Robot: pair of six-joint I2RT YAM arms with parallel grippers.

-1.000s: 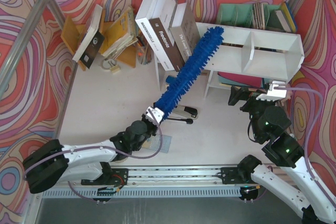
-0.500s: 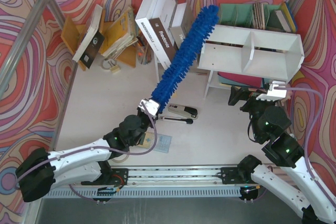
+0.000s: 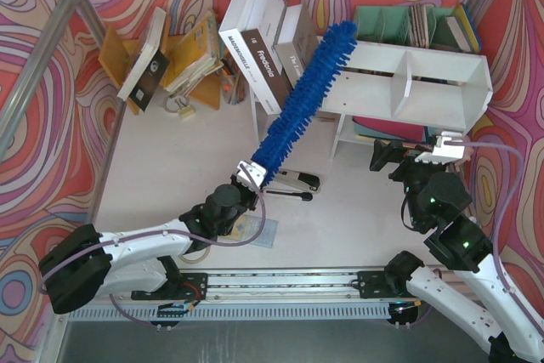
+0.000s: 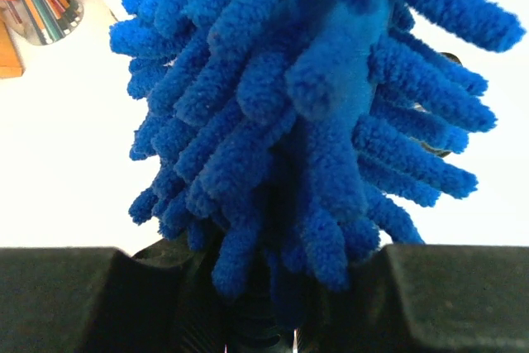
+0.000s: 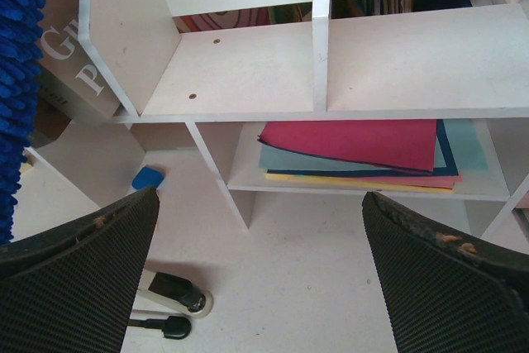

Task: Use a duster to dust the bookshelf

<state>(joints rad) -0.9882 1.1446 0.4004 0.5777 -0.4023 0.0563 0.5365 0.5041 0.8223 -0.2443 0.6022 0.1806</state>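
Note:
The duster [image 3: 302, 104] is a long fluffy blue brush, slanting up and to the right from my left gripper [image 3: 249, 178], which is shut on its handle end. Its tip lies at the left end of the white bookshelf [image 3: 425, 74]. The left wrist view is filled with the duster's strands [image 4: 314, 121], rising from between the shut jaws of that gripper [image 4: 273, 320]. My right gripper [image 5: 260, 279] stands open and empty in front of the bookshelf [image 5: 248, 72], high over the table. The duster [image 5: 16, 80] shows at that view's left edge.
Books [image 3: 263, 48] lean against the bookshelf's left side, beside an orange rack [image 3: 187, 57]. A teal organizer [image 3: 399, 23] stands behind the shelf. Coloured paper sheets [image 5: 355, 150] lie on its lower level. A stapler [image 3: 293, 183] lies on the table near the left gripper.
The duster's tip swung away toward the back wall, then came partway back to the shelf's left end, and the left gripper shifted slightly with it. The right arm has not moved.

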